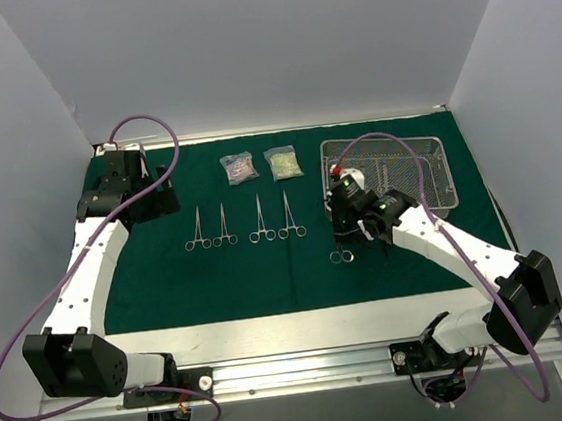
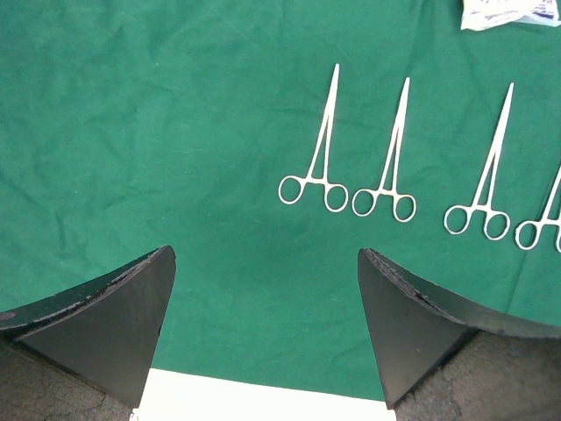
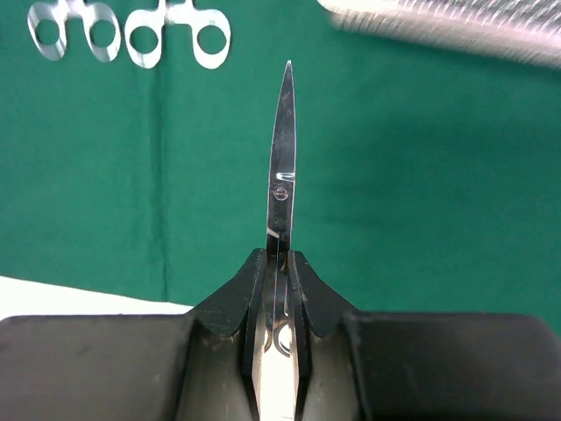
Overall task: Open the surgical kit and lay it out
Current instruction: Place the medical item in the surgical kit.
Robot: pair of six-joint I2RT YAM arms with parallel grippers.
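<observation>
Steel of the held instrument [image 3: 280,167] appeared slim, polished and tapered to a point, with a small pivot screw partway along. The right hand [image 3: 279,272] was clamped on it across the shank, just left of the mesh tray [image 1: 427,165], with the ring handles hanging low over the cloth [image 1: 168,283].

To place it well, the judgement was this: the piece should be lowered flat, tip away and rings toward the near edge, parallel to the four instruments [image 1: 224,232] already in a row and matching their spacing. Release should come only once the steel rested on the fabric.

The dark green cloth looked matte and faintly creased, spread over the white counter [image 1: 273,327]. Two small clear packets [image 1: 239,168] lay beyond the row. The tray was rectangular silver wire mesh; its contents could not be made out. The left hand [image 2: 266,254] hovered at the cloth's far left corner, jaws wide apart, holding nothing.
</observation>
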